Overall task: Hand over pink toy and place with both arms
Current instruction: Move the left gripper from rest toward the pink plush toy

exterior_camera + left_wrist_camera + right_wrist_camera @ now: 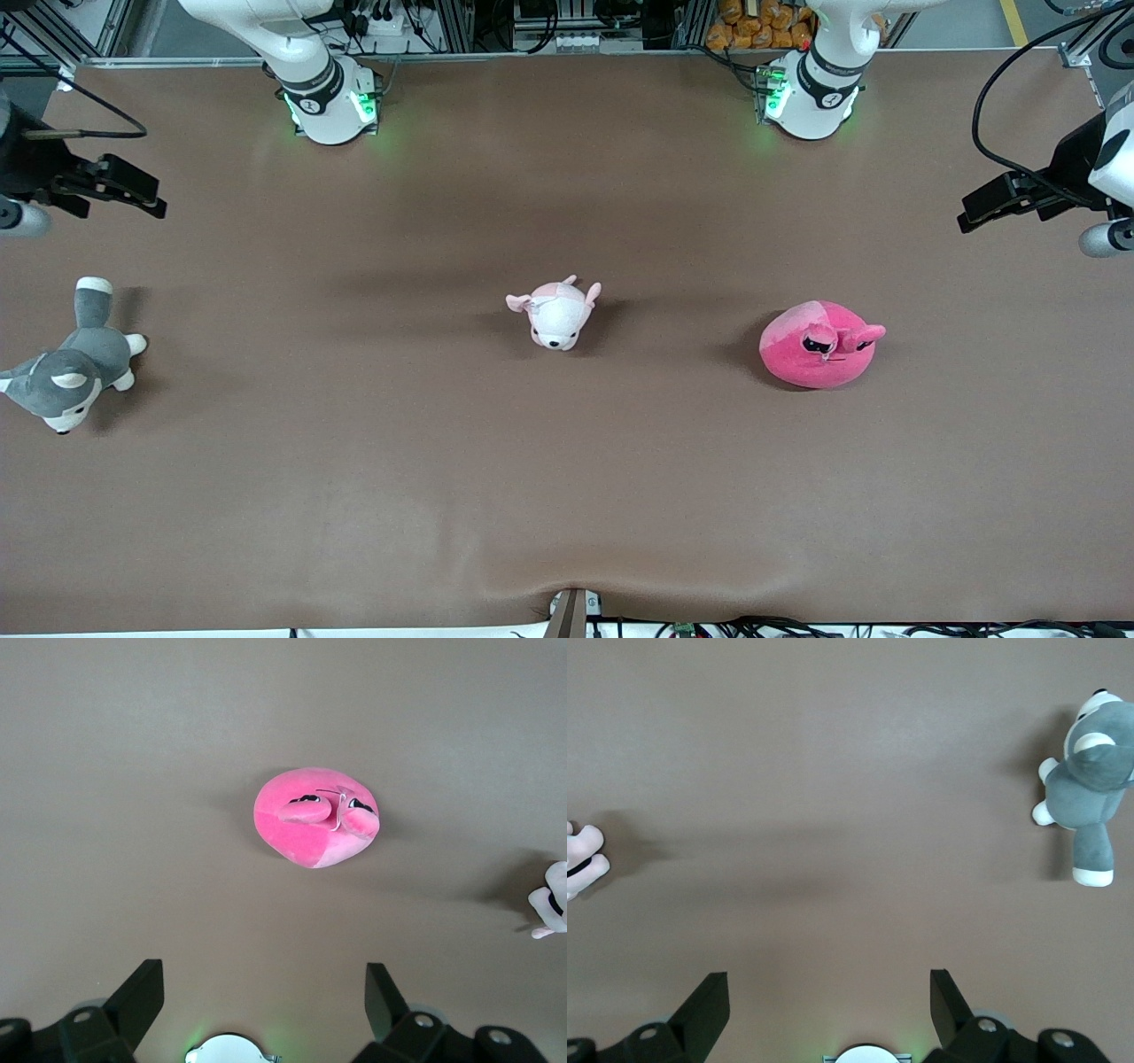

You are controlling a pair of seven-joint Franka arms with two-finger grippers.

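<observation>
The pink toy [819, 346], a round hot-pink plush with black half-lidded eyes, lies on the brown table toward the left arm's end. It also shows in the left wrist view [316, 817], well ahead of the fingers. My left gripper [973, 213] hangs open and empty over the table's left-arm end, apart from the toy; its open fingers frame bare table in the left wrist view [264, 979]. My right gripper [149, 199] hangs open and empty over the right-arm end, and shows over bare table in the right wrist view [830, 988].
A small pale pink-and-white plush puppy [556, 312] lies mid-table. A grey-and-white husky plush [71, 363] lies at the right arm's end, also in the right wrist view [1088, 788]. Both arm bases [328, 102] stand along the table's farther edge.
</observation>
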